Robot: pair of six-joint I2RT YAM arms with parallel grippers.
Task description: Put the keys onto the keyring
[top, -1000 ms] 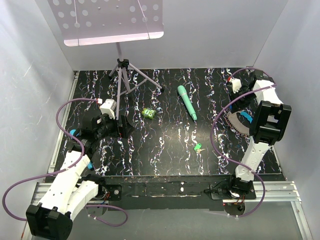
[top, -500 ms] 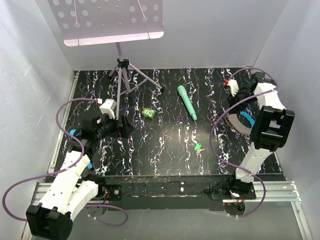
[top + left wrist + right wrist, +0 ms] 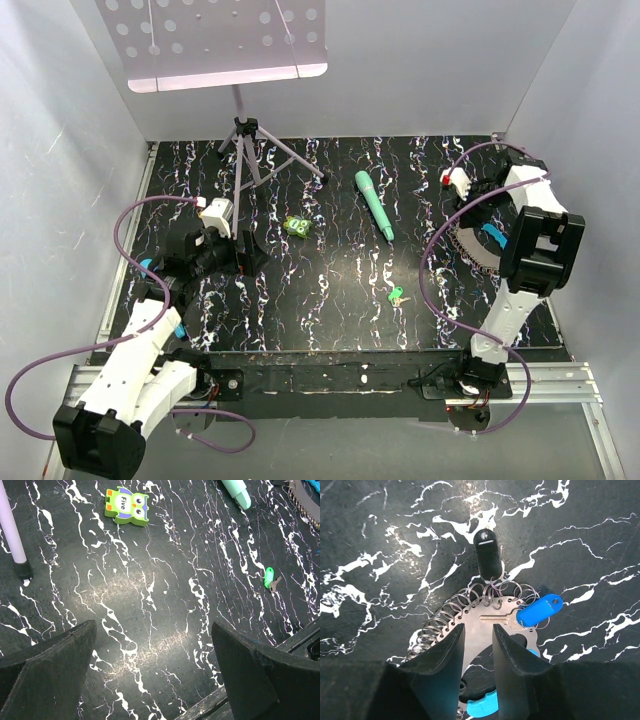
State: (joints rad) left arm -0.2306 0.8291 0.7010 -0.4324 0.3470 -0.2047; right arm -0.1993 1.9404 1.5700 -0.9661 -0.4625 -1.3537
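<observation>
My right gripper (image 3: 477, 630) hovers over the keyring (image 3: 451, 614), jaws a narrow gap apart and clamping nothing. The keyring's black tag (image 3: 487, 554) lies at twelve o'clock and its blue tag (image 3: 539, 611) at two; I can read no writing on either. My left gripper (image 3: 154, 630) stands wide apart, holding nothing. From it, an owl block (image 3: 126, 505) marked "Five" lies at eleven and the keys (image 3: 270, 577) at two.

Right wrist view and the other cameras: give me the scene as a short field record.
keyring: metal plate edged with small rings, flat on the table; black tag and blue tag attached
right end effector: above the keyring, jaws narrowly parted
left end effector: wide open, empty
keys: green-headed, on the table, apart from the keyring
</observation>
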